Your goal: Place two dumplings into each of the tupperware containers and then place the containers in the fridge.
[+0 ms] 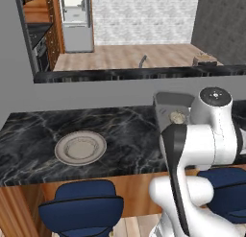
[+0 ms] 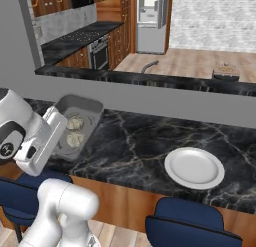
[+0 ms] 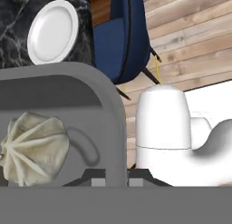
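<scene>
A grey tupperware container [image 2: 85, 107] lies partway along the black marble counter with two pale dumplings [image 2: 75, 122] side by side in it. From the left base view, one dumpling [image 1: 177, 117] shows in the container [image 1: 169, 100] beside my arm. My gripper [image 2: 60, 128] reaches over the container's near side. In the hand view, the gripper [image 3: 117, 177] has one fingertip on each side of the container's rim [image 3: 115, 128], shut on it, and a pleated dumpling [image 3: 34, 148] lies just inside. The fridge [image 2: 151, 18] stands far back across the kitchen, door open.
A round beige plate [image 2: 194, 167] sits bare on the counter [image 2: 135, 136]. Blue stools [image 1: 81, 202] stand below the counter's front edge. Behind the grey ledge runs a second counter with a faucet [image 2: 149, 67] and a pot [image 2: 226, 71].
</scene>
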Robot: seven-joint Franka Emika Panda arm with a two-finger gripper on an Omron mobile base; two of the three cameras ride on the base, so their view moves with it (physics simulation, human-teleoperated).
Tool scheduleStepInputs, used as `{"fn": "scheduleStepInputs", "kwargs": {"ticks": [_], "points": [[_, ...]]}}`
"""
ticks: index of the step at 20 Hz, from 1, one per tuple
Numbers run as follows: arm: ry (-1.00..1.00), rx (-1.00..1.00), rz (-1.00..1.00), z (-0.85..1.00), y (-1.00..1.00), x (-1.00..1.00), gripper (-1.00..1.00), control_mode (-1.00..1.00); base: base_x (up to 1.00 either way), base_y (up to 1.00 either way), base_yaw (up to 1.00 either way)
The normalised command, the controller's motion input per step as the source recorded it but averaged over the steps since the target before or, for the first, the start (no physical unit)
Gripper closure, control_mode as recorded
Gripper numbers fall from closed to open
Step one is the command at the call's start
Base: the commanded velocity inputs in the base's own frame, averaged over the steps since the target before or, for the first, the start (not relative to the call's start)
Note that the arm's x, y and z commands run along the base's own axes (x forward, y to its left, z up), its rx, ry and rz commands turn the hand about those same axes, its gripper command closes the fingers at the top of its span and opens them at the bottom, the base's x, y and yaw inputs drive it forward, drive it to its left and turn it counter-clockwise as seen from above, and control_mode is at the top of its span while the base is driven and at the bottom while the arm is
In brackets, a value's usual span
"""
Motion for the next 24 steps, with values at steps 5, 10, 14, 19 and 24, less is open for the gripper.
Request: {"fn": "scheduleStepInputs", "kwargs": {"ticks": [5, 10, 14, 19, 24], "points": [[0.0, 0.18, -0.03, -0.34, -0.69, -0.06, 1.0, -1.0, 0.0, 0.0, 0.0], [-0.01, 0.14, 0.0, -0.19, -0.32, 0.0, 1.0, -1.0, 0.0, 0.0, 0.0], [-0.04, -0.05, 0.0, -0.16, 0.27, 0.0, 1.0, -1.0, 0.0, 0.0, 0.0], [-0.02, -0.06, 0.0, -0.11, 0.2, 0.0, 1.0, 1.0, -0.06, 0.11, 0.0], [0.0, 0.0, 0.0, 0.0, 0.0, 0.0, 1.0, 1.0, -0.52, -0.06, 0.04]]}}
